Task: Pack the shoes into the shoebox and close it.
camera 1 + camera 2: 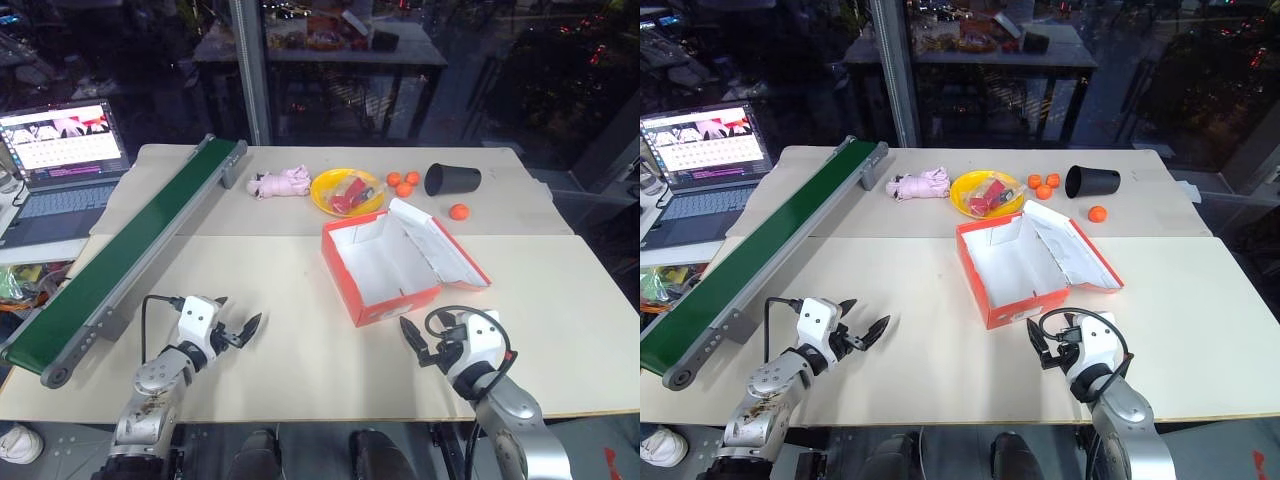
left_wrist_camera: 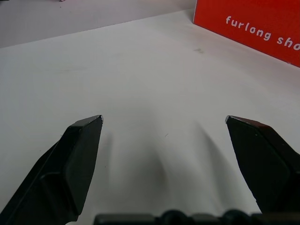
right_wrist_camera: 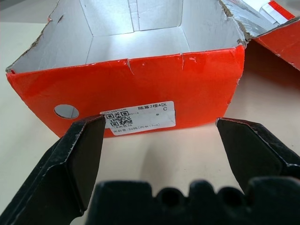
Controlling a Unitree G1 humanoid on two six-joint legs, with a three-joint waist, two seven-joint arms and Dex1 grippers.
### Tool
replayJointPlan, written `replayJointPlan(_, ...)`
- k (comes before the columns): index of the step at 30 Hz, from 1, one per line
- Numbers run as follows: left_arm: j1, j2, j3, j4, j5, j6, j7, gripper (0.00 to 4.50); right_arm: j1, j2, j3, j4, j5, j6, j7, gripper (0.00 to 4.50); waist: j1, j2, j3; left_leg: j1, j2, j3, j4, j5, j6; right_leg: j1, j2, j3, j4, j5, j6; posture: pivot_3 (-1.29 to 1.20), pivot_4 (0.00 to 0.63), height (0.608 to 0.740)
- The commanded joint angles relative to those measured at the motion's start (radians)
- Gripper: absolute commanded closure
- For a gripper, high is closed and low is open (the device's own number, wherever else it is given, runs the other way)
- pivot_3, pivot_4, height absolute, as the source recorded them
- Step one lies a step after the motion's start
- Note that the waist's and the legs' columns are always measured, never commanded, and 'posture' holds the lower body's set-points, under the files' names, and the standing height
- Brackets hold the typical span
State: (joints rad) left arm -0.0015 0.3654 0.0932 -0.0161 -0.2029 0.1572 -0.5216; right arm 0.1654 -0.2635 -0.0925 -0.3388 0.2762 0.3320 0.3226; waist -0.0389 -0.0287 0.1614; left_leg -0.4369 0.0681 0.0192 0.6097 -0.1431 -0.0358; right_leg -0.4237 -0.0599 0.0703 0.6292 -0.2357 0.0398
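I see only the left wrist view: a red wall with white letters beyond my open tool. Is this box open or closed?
Observer: Open. The shoebox has its lid folded back toward the robot's right, white side up.
Operator: Is something inside already?
Observer: No, its white floor is bare.
Operator: And where is the right tool?
Observer: The right tool hovers open in front of the box's near short end, the one with the white label.
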Motion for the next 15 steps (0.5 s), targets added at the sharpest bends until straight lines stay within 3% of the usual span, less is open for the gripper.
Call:
replayJointPlan(1, -0.051, 0.023, 0.022, 0.015, -0.022, -0.002, -0.019, 0.0, -0.013, -0.019, -0.039, -0.047, 0.016, -0.01, 0.003, 0.02, 0.0, 0.0, 0.0, 0.0, 0.0, 0.0, 0.0, 0.0, 0.0, 0.0, 0.0, 0.0, 0.0, 0.0, 0.0, 0.0, 0.15, 0.74)
replayJointPlan(7, -0.234, 0.067, 0.124, 0.117, -0.099, -0.006, -0.031, 0.0, -0.169, -0.142, -0.11, -0.229, 0.199, 0.224, 0.035, 0.02, 0.001, -0.001, 0.001, -0.001, 0.0, 0.0, 0.002, 0.0, 0.0, 0.0, 0.001, 0.0, 0.001, 0.002, 0.001, 0.0, 0.15, 0.74)
replayJointPlan(15, -0.38, 0.104, 0.165, 0.096, -0.094, 0.044, 0.045, 0.0, -0.442, -0.217, -0.043, -0.204, 0.277, 0.388, 0.072, 0.02, 0.002, -0.003, 0.001, -0.003, 0.0, -0.002, 0.001, 0.006, 0.01, 0.0, 0.002, 0.0, 0.001, 0.004, 0.01, 0.0, 0.15, 0.74)
